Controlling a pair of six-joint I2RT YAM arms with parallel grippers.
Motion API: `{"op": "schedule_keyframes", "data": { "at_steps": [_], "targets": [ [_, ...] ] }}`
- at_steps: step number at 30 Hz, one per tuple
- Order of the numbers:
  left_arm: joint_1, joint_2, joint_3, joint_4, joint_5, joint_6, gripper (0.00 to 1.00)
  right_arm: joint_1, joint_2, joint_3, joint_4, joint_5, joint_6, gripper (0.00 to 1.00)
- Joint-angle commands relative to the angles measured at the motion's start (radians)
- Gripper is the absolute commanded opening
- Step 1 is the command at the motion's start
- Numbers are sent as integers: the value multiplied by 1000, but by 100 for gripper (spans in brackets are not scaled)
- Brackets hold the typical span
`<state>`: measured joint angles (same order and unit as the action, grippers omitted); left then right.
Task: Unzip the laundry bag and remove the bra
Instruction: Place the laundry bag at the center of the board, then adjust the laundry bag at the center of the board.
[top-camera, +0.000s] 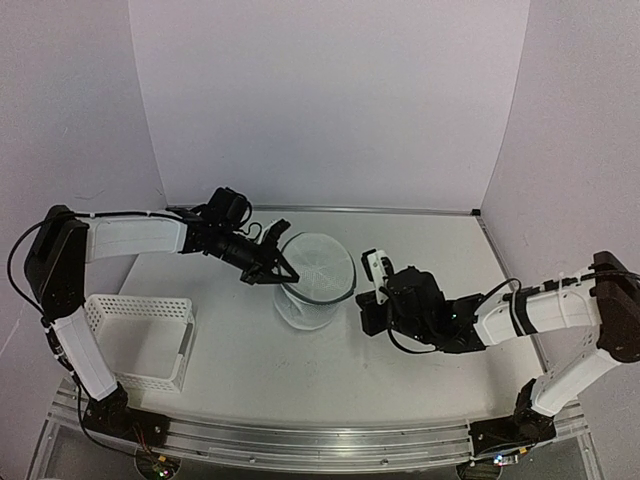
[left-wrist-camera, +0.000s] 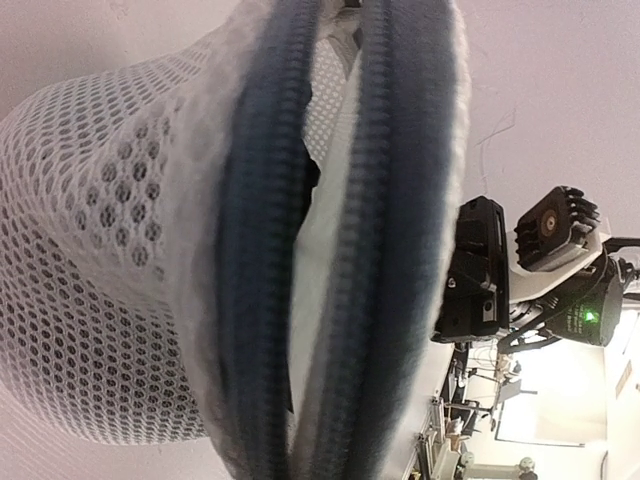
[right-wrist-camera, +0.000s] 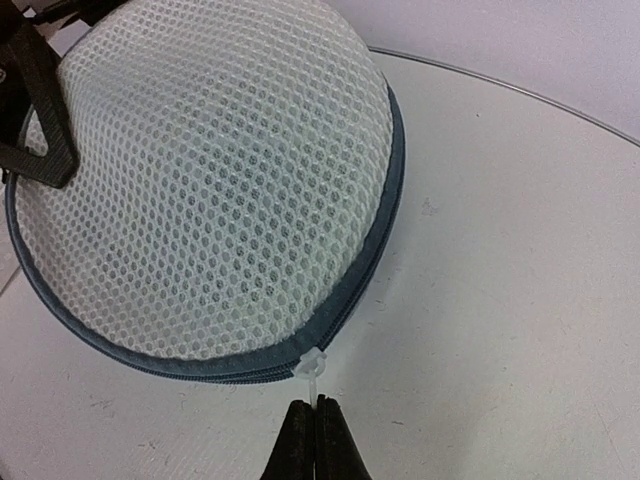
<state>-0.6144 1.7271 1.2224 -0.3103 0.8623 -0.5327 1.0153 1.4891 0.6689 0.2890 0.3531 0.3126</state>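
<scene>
Right claw (right-wrist-camera: 316, 402): closed tight; its tips pinch the lower end of the white pull tab (right-wrist-camera: 311, 366) that hangs from the zip.
Left claw (top-camera: 274, 266): closed as well, lying against the left rim of the bag. I cannot tell if it pinches any mesh.
Laundry bag (top-camera: 316, 280): it stands near the middle of the table, between my two claws. The mesh dome fills the upper left of the right wrist view.
Zip (right-wrist-camera: 385, 190): a dark grey-blue band around the rim. In the left wrist view two bands of it stand apart, with a narrow gap between them.
Dark patch (left-wrist-camera: 306, 172): it shows inside that gap, and I cannot tell what it is.
In the way: the black fingers (right-wrist-camera: 42, 110) of the left claw cover the far left edge of the bag.
White basket (top-camera: 140, 310): on the table to the left, beside the left arm, well apart from the bag.
Table (top-camera: 430, 245): white, with pale walls behind and at both sides.
</scene>
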Motion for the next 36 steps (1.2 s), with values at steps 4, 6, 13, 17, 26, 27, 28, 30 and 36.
{"op": "schedule_keyframes", "data": {
  "at_steps": [4, 6, 13, 17, 26, 27, 28, 30, 36],
  "targets": [
    [27, 108, 179, -48, -12, 83, 5, 43, -47, -47, 49, -16, 83, 0],
    [31, 131, 205, -58, -16, 93, 11, 64, -38, -44, 55, -9, 99, 0],
    [63, 184, 265, -84, -60, 103, 40, 102, 20, -13, 69, -13, 141, 0],
    [77, 158, 261, -114, -167, 106, 55, 112, 55, 17, 76, -23, 159, 0],
    [82, 14, 191, -181, -324, 73, 76, 116, 135, 107, 95, -71, 195, 0],
    [82, -7, 175, -183, -336, 67, 77, 116, 142, 116, 98, -77, 201, 0],
    [82, -28, 156, -184, -345, 60, 78, 115, 151, 126, 104, -88, 205, 0],
    [82, -68, 115, -184, -359, 43, 80, 117, 172, 148, 112, -113, 210, 0],
    [81, -159, -20, -143, -276, -20, 81, 121, 226, 203, 138, -169, 222, 0]
  ]
}}
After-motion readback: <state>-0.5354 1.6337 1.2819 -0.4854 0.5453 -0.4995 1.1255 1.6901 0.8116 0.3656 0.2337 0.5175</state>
